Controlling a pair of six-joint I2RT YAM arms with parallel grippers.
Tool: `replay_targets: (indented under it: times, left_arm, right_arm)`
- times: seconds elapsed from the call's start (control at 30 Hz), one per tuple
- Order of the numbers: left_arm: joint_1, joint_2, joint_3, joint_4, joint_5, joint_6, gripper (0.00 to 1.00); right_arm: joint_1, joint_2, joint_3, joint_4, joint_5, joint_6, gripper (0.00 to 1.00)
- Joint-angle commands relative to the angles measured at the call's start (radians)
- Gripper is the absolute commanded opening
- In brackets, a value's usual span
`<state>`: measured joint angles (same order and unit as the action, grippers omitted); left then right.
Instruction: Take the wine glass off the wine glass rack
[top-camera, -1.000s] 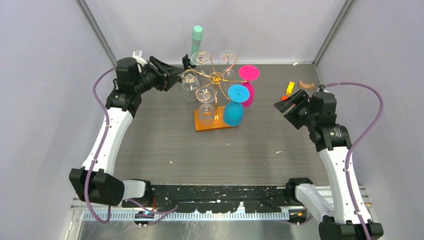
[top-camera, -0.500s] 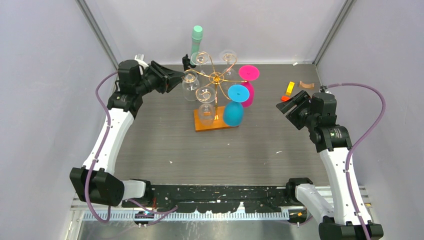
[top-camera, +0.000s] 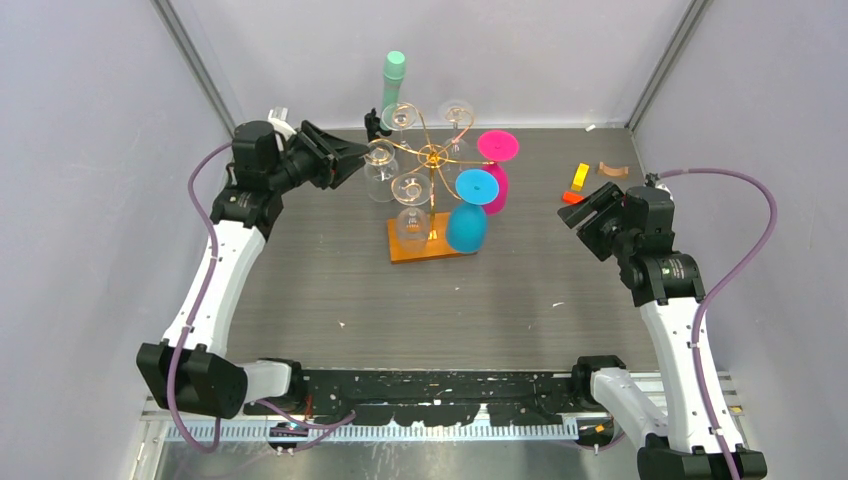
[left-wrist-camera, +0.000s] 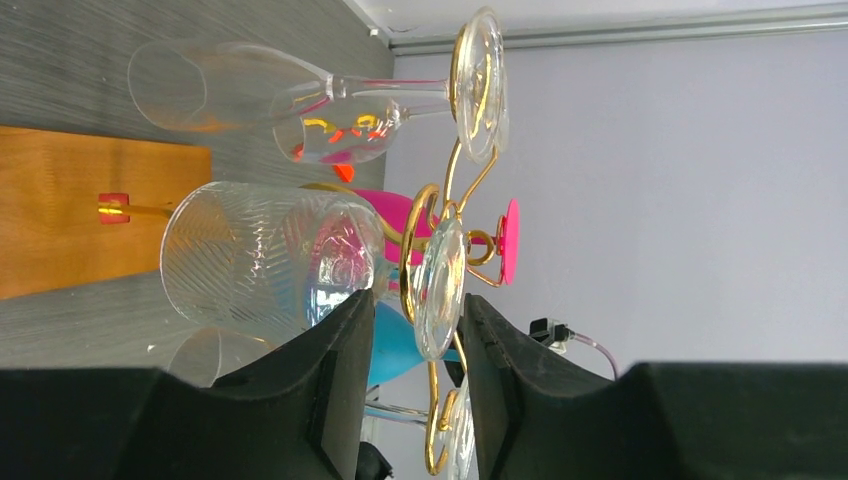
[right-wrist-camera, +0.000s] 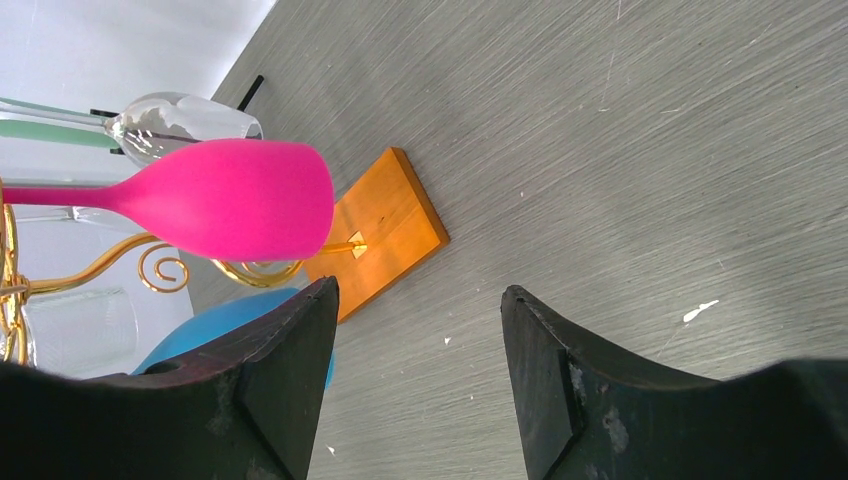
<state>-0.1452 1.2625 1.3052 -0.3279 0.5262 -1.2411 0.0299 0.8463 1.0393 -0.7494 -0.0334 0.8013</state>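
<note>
Left tool (left-wrist-camera: 418, 312) had edged in toward the rack (top-camera: 432, 155) over the last second; right tool (right-wrist-camera: 420, 295) had drifted slightly outward.

Left tool: jaws parted, with the thin foot (left-wrist-camera: 440, 285) of the clear ribbed glass (left-wrist-camera: 260, 262) in the gap near the fingertips. Contact not resolvable.

Glass hung bowl-down on the rack's left arm, foot caught in a gold wire loop.

Right tool: wide open over the bench (right-wrist-camera: 650, 150), well apart from the rack, holding nothing.

Risks, as judged:
- Closing on the foot's edge rather than the stem could let the glass slip or twist.
- Pulling against the loop could drag or tip the rack on its wooden base (left-wrist-camera: 90, 220), knocking the pink glass (right-wrist-camera: 230, 210) and blue glass (top-camera: 467, 228).
</note>
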Motion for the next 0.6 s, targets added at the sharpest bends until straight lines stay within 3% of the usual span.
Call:
replay_targets:
  times: [0.0, 0.27, 0.57]
  left_arm:
    - [-0.007, -0.026, 0.013, 0.024, 0.055, 0.025, 0.39]
    - [-0.019, -0.016, 0.021, 0.035, 0.077, 0.024, 0.21]
    - [-0.019, -0.013, 0.024, 0.028, 0.048, 0.037, 0.11]
  right_arm:
    - [0.000, -0.012, -0.004, 0.005, 0.025, 0.007, 0.66]
    - [-0.001, -0.009, -0.009, 0.005, 0.029, 0.014, 0.65]
    - [0.000, -0.019, -0.022, 0.005, 0.059, 0.017, 0.65]
